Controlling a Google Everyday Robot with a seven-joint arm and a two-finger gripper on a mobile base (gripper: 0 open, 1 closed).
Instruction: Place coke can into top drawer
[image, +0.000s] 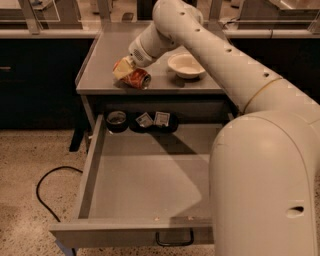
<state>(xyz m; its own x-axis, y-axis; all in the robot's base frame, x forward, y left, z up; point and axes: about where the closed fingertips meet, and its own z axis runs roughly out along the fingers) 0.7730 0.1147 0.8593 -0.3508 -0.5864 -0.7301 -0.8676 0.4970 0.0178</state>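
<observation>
The coke can (136, 78) is red-orange with a silver end. It is tilted on its side at the front left of the grey cabinet top (100, 60). My gripper (124, 70) reaches down from the upper right, and its pale fingers (120, 68) are closed around the can's left end. The top drawer (150, 175) is pulled wide open below the cabinet top. Its dark wire handle (175, 240) shows at the front. My arm hides the drawer's right side.
A white bowl (186, 65) stands on the cabinet top to the right of the can. At the back of the drawer lie a dark round object (116, 120) and two small packets (153, 119). A black cable (47, 192) loops on the speckled floor at left.
</observation>
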